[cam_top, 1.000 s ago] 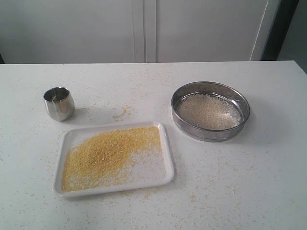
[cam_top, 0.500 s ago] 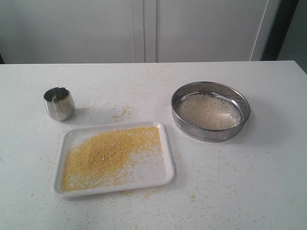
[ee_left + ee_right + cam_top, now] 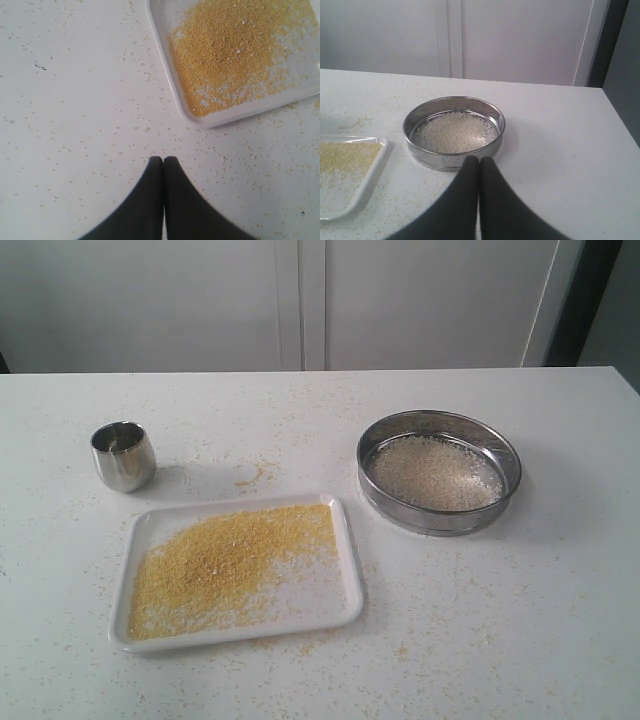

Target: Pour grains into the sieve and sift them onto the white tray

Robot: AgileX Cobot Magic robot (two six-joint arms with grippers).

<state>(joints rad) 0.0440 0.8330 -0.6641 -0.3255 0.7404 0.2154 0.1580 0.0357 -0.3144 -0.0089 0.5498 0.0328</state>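
Observation:
The white tray (image 3: 340,590) lies at the front left of the table, holding a spread of fine yellow grains (image 3: 225,562). The sieve (image 3: 440,515) stands on the table to its right with whitish rice-like grains (image 3: 435,472) left in its mesh. Neither gripper shows in the exterior view. In the left wrist view my left gripper (image 3: 163,159) is shut and empty above bare table, apart from the tray (image 3: 162,50). In the right wrist view my right gripper (image 3: 479,160) is shut and empty, hovering short of the sieve (image 3: 427,155).
A small shiny steel cup (image 3: 123,456) stands at the left, behind the tray. Loose yellow granules are scattered over the white table (image 3: 500,640), with a small clump (image 3: 248,477) behind the tray. A white wall runs behind the table's far edge.

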